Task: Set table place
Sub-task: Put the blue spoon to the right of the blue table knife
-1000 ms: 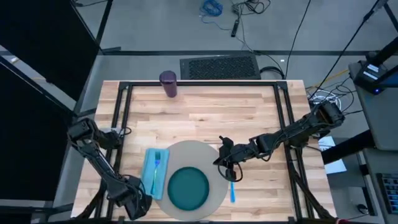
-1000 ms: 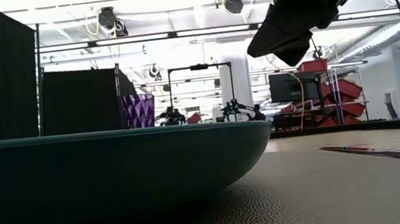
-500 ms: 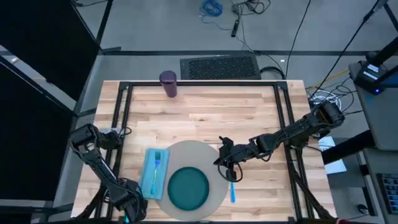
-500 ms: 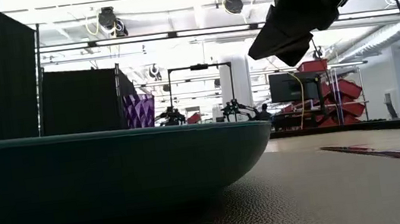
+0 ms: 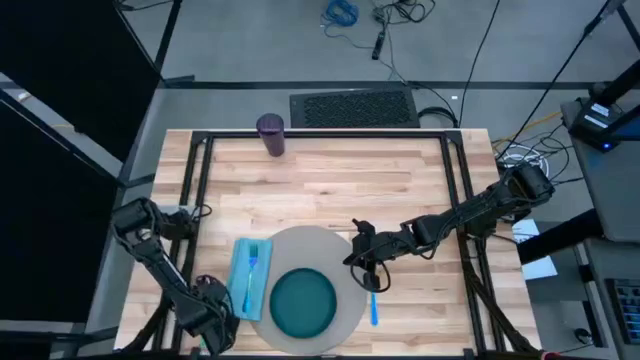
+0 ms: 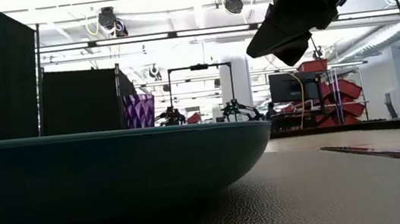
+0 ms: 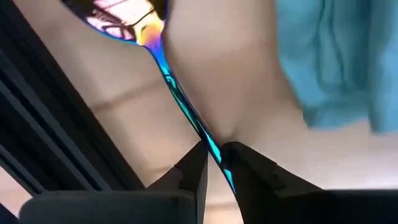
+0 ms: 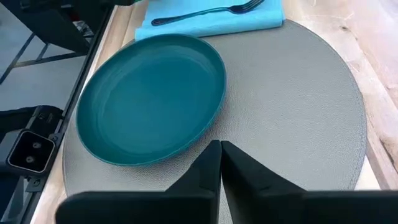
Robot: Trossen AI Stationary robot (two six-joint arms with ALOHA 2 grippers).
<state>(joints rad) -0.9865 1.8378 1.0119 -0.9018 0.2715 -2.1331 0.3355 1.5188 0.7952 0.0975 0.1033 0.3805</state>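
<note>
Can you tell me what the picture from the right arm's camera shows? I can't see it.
A round teal plate sits on a round grey mat, seen from just above the right pincer, whose two dark fingers are pressed together. Past the plate, a blue fork lies on a light blue napkin at the mat's edge, on the pale wooden table.

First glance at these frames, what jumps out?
The teal plate on the round grey mat at the table's near edge, with a blue fork on the light blue napkin to its left. The right gripper hangs shut over the mat's right rim. The left gripper pinches a thin iridescent utensil handle.
</note>
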